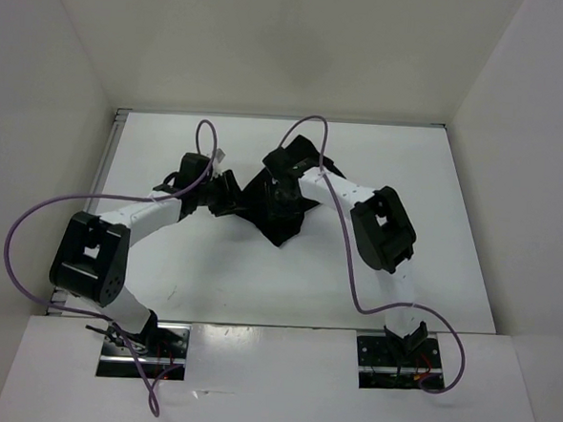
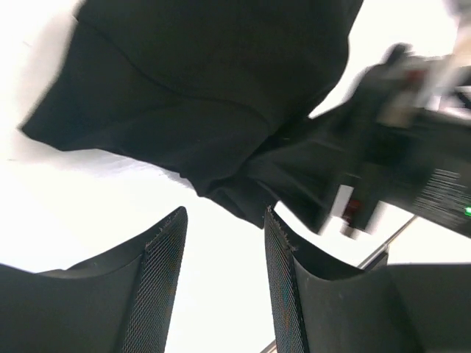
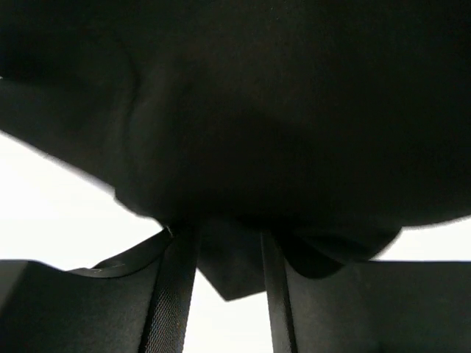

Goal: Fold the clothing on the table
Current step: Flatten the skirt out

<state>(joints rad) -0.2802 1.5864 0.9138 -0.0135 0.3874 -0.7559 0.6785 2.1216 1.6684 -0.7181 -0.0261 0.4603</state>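
Clothing just ahead of wide left hand, over parted right hand

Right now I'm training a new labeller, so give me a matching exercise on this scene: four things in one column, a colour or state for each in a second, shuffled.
Things:
1 clothing
2 table
3 left end effector
4 right end effector

States:
A plain white
B black, bunched up
C fingers apart, fabric in the gap
D fingers apart, nothing in the gap

Pairs: 1-B; 2-A; 3-D; 4-C
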